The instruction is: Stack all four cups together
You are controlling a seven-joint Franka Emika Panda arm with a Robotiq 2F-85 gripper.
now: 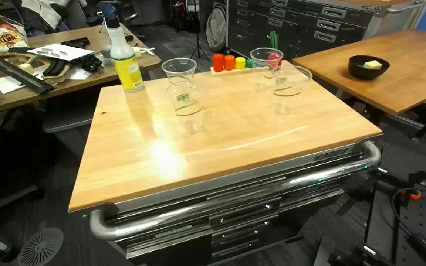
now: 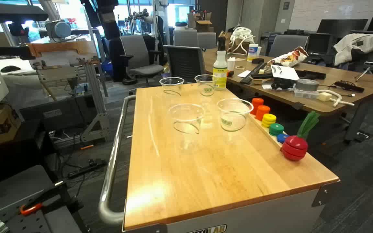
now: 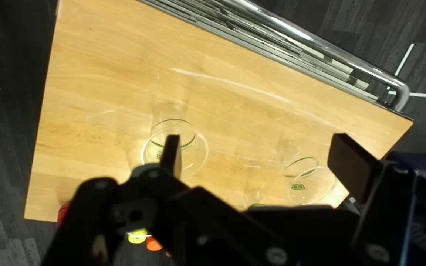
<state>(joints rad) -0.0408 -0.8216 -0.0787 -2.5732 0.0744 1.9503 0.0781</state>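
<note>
Four clear, tapered plastic cups [image 2: 234, 116] stand apart on pale rectangular wooden desk [image 2: 212, 168], two left, two right. Black jaws wide.

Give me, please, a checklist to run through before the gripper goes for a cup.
1. All four cups present: ok, in both exterior views.
2. Cups upright and separate: ok, wide ends up, none nested.
3. Bottle clear of the cups: ok, a gap shows in an exterior view.
4. Gripper open and free: ok, its fingers stand well apart, gripping nothing.
5. Gripper lined up on a cup: not ok, I'd say; in the wrist view one finger covers part of a cup.
6. Finger height above the cups: ok, the fingers are well above the rims.
</note>
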